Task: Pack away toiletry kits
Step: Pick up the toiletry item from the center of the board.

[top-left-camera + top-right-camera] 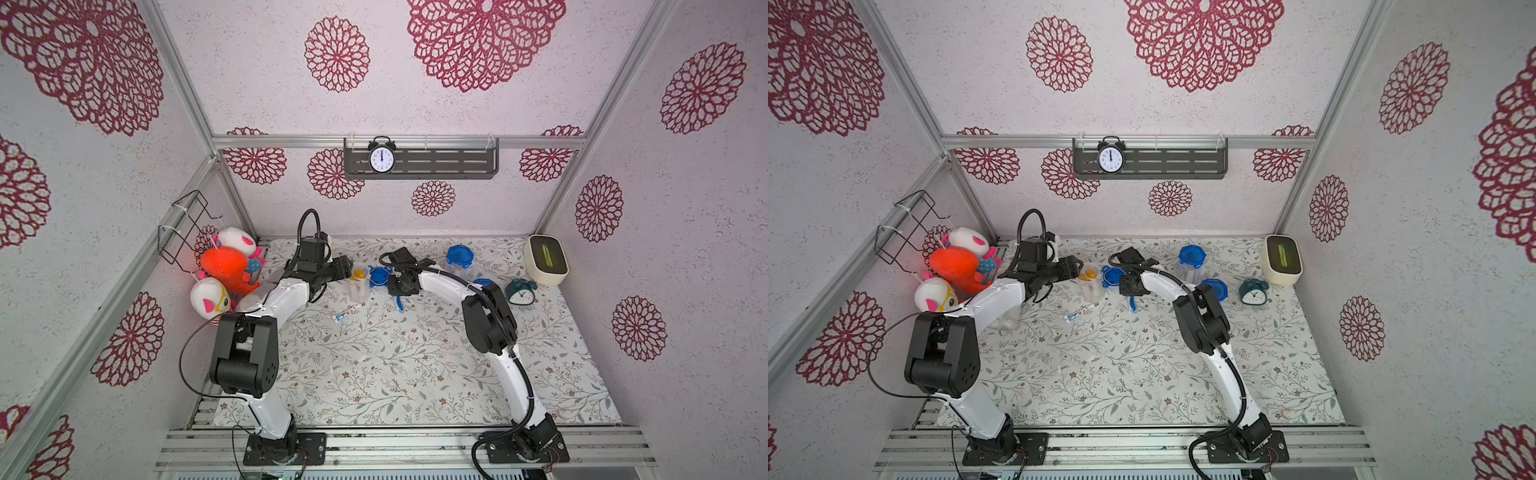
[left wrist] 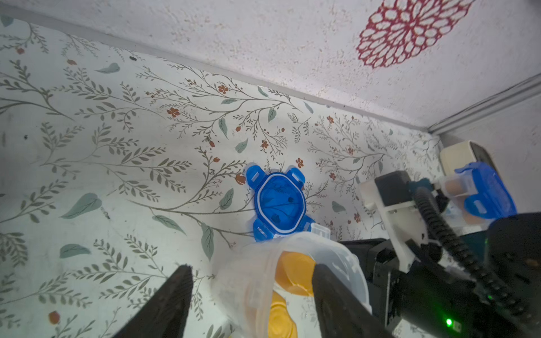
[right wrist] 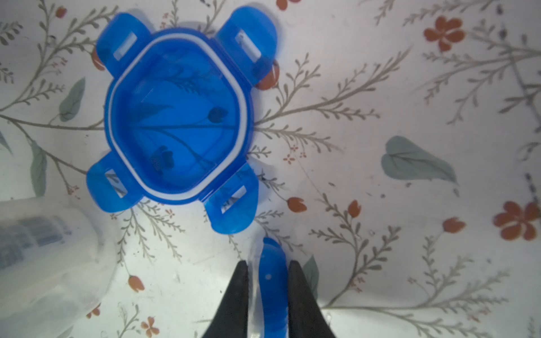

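An open clear jar point(image 1: 360, 289) point(image 2: 336, 257) stands at the back middle of the table with orange-yellow bottle caps point(image 2: 295, 275) inside it. My left gripper point(image 1: 352, 271) point(image 2: 252, 267) is open; its jaws straddle the jar's near wall, one inside the mouth and one outside, apart from the wall. Just right of the jar lies a loose blue four-tab lid point(image 1: 380, 276) point(image 3: 175, 123). My right gripper point(image 1: 400, 293) point(image 3: 268, 263) is shut on a blue toothbrush point(image 1: 400, 304) point(image 3: 273, 281) low over the table. A small toothpaste tube point(image 1: 348, 312) lies in front of the jar.
A closed jar with a blue lid point(image 1: 459, 259) stands at the back, and another blue lid point(image 1: 1216, 289) shows behind my right arm. A teal alarm clock point(image 1: 520, 291) and a cream box point(image 1: 545, 259) sit at the far right. Plush toys point(image 1: 226, 266) crowd the left corner.
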